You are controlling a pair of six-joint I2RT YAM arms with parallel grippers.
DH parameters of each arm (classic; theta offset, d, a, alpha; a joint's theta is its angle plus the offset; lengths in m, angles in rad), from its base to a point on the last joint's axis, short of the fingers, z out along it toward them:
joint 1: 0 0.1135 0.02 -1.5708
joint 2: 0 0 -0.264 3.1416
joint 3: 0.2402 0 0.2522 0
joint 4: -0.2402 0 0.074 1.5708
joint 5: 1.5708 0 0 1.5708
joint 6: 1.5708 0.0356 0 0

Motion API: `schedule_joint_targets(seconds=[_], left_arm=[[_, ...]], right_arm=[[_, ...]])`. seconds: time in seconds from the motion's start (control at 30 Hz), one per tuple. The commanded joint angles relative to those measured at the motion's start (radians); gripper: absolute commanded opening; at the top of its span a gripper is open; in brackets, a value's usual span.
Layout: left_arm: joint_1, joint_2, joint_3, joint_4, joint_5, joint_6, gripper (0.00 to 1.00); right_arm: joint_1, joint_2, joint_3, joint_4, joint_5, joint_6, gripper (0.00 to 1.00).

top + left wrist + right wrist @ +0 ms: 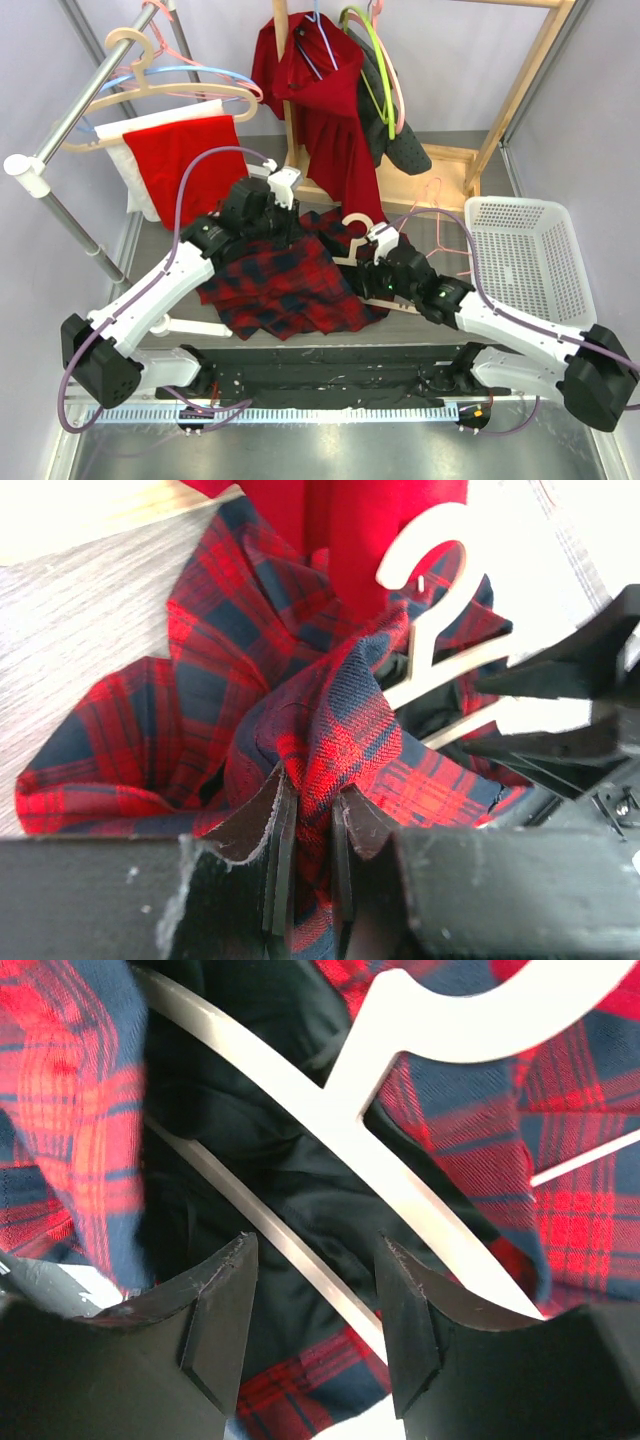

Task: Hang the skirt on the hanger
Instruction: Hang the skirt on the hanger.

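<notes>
The red and navy plaid skirt [290, 285] lies bunched on the table between the two arms. My left gripper [312, 800] is shut on a raised fold of the skirt [330, 710] and holds the cloth up. The pale wooden hanger [357, 228] lies on the skirt with its hook pointing away from me, and part of it sits inside the skirt's black lining [230, 1140]. My right gripper [315, 1260] is open just above the hanger [400, 1190]. The hanger's thin lower bar [270, 1230] runs through the gap between its fingers, and neither finger presses on it.
A white plastic basket [525, 260] stands at the right. A wooden rack behind holds a red dress [325, 110] and a dark garment. At the left, a metal rail [70, 110] carries hangers and a red and white cloth [185, 160]. A pink wire hanger [440, 215] lies by the basket.
</notes>
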Motion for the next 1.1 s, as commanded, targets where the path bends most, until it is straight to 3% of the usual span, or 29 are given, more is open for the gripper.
schedule_joint_targets(seconds=[0.0,0.3,0.73,0.93,1.07], left_arm=[[-0.002,-0.047,-0.012,0.028,0.076,0.017,0.0],[0.0,-0.073,-0.024,0.016,0.104,0.019,0.0],[-0.002,-0.096,-0.017,0.016,0.176,0.017,0.0],[-0.002,-0.101,-0.015,0.014,0.205,0.02,0.0],[-0.002,-0.098,-0.015,0.014,0.218,0.02,0.0]], right_arm=[[-0.027,0.04,0.088,0.089,-0.027,-0.046,0.55],[-0.122,0.101,0.163,0.087,-0.173,-0.063,0.54],[-0.28,0.23,0.165,0.155,-0.573,-0.057,0.51],[-0.311,0.316,0.195,0.101,-0.78,-0.103,0.52],[-0.313,0.356,0.218,0.052,-0.822,-0.131,0.55]])
